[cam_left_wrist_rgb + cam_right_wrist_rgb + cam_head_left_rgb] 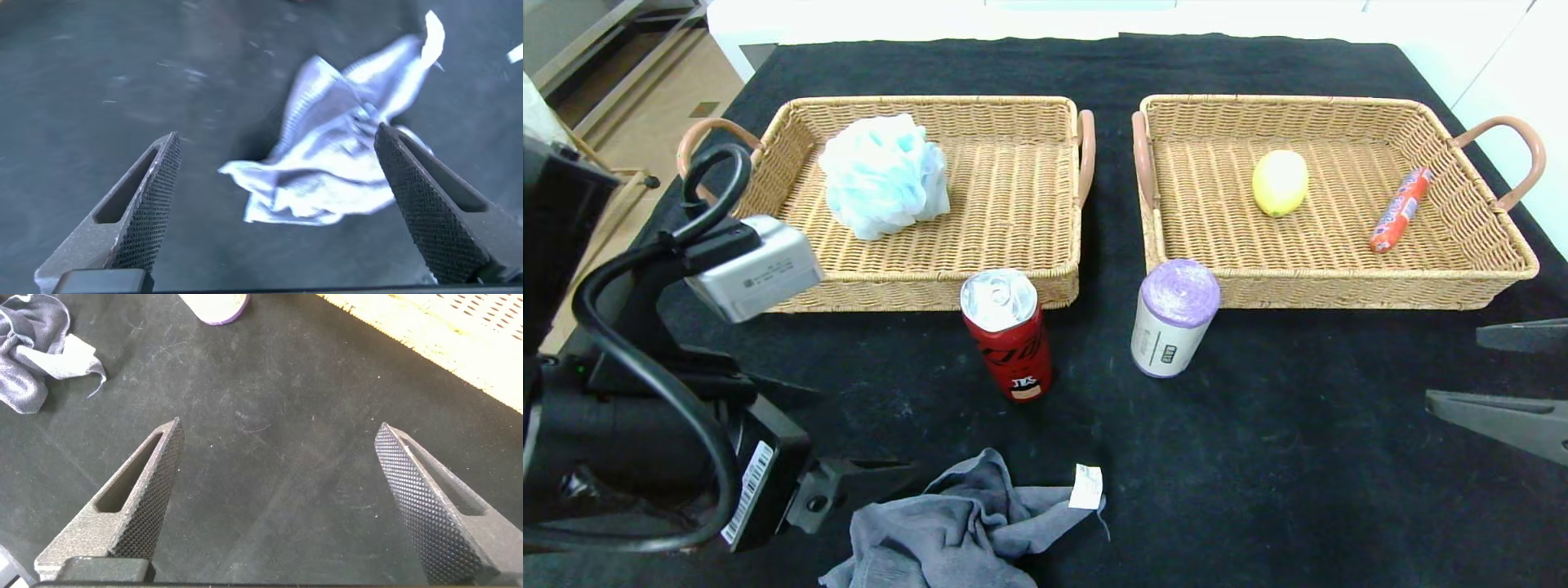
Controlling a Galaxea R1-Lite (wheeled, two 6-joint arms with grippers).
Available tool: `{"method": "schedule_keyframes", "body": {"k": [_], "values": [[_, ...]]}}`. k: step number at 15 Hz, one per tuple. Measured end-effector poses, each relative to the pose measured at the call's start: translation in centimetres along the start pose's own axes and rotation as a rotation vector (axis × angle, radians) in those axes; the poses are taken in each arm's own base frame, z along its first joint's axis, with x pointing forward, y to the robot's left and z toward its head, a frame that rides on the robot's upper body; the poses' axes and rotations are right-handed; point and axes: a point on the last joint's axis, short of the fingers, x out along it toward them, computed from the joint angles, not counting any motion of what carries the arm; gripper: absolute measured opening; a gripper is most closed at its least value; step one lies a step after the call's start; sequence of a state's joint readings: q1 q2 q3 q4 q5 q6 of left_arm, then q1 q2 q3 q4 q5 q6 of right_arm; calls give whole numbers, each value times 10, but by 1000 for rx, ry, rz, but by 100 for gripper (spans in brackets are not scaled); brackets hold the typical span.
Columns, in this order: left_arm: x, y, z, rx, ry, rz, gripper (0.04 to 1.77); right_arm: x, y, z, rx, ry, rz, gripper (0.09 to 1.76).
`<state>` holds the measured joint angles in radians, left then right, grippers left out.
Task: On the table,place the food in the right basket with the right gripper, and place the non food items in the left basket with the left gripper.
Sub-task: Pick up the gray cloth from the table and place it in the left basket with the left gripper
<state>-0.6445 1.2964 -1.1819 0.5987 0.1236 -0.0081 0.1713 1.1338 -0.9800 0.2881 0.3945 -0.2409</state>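
Black fabric covers the table point(1258, 457), with two wicker baskets side by side at its far half. At the near left, the left gripper point(278, 212) hangs with its jaws spread wide and holding nothing, just above the crumpled grey cloth point(956, 531), whose small white tag point(1086, 487) lies on the fabric beside it. Farther back, the left basket point(1013, 282) holds the fluffy light-blue bath sponge point(884, 175) in its left part. Just in front of that basket's near rim stands the red soda can point(1008, 335), upright, silver top up. Beside it, well apart from the cloth, the purple roll with a white label point(1172, 318) stands upright against the near rim of the right basket point(1339, 290). Inside this basket lie the yellow lemon point(1280, 182) and, nearer its right wall, the orange-red wrapped sausage point(1400, 210). At the near right edge, the right gripper point(278, 506) hovers over bare fabric, jaws wide and empty.
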Motion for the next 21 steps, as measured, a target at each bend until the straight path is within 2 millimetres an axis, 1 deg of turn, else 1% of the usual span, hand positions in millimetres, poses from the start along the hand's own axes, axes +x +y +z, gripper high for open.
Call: {"method": "schedule_keyframes", "body": {"k": [6,9,13,17,21], "values": [[9,-22,-17,93,56,-93,172,0,0,0,1,2,0,171],[22,-31,-24,143,4,-120,172,0,0,0,0,-1,0,171],[40,-36,-39,275,-40,-122,172,-1,0,0,0,-2,0,171],[51,-38,-47,294,3,-121,172,-1,0,0,0,-1,0,171],[62,-40,-50,328,29,-108,172,0,0,-1,1,2,2,171]]}}
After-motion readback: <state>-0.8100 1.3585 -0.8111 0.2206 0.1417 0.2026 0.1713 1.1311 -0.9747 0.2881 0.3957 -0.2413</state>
